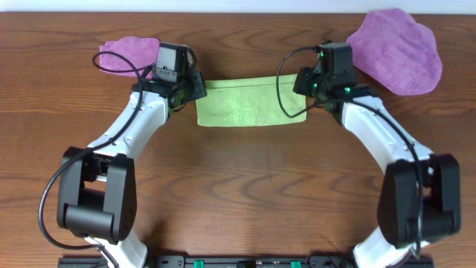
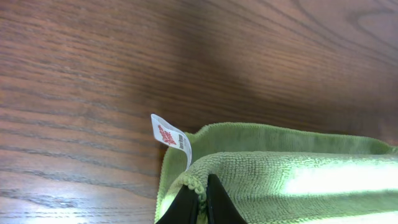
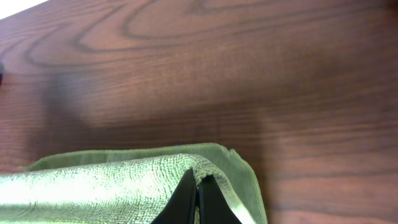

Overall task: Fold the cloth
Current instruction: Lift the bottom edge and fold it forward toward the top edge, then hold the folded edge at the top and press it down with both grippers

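Left tool (image 2: 200,186) pinches the tagged corner of the lime-green microfibre cloth (image 1: 249,100); right tool (image 3: 196,180) pinches its opposite corner. That cloth hangs doubled above the brown wooden surface (image 1: 238,186) between them.

Small white tag (image 2: 170,135): red print too blurred to read, perhaps lettering.
My left gripper (image 2: 200,186): fingers cropped at bottom edge.

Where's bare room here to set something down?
Free: the table between left arm and right arm, in front of the green cloth; and the strip behind it, between small purple cloth and large purple cloth. Crowded: the cloth's ends, where left hand and right hand pinch it.
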### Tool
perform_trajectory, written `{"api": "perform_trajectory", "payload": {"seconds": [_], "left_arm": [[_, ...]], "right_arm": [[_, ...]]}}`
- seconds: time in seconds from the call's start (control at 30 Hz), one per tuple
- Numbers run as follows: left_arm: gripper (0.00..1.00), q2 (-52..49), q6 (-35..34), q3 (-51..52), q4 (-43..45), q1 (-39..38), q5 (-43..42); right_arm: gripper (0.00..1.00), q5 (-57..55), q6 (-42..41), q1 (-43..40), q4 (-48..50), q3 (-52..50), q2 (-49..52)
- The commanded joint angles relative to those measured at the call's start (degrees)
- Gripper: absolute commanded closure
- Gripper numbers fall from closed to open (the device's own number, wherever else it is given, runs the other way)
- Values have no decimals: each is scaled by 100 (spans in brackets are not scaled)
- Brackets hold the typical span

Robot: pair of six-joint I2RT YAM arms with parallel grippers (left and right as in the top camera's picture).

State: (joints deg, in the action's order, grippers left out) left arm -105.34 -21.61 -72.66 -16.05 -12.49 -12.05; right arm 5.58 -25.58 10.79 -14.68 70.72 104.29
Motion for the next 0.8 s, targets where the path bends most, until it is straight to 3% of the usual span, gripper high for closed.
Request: {"api": "perform_trajectory", "payload": {"seconds": [0.0, 0.5, 0.77], "left_arm": [[94, -33, 197, -173, -37, 122, 105], [94, -33, 345, -173, -251, 120, -260], [94, -33, 474, -170, -815, 120, -260]], "right_arm": [[99, -195, 101, -96, -162, 284, 223], [98, -278, 101, -92, -684, 313, 221], [98, -282, 101, -92, -1202, 313, 210]]}}
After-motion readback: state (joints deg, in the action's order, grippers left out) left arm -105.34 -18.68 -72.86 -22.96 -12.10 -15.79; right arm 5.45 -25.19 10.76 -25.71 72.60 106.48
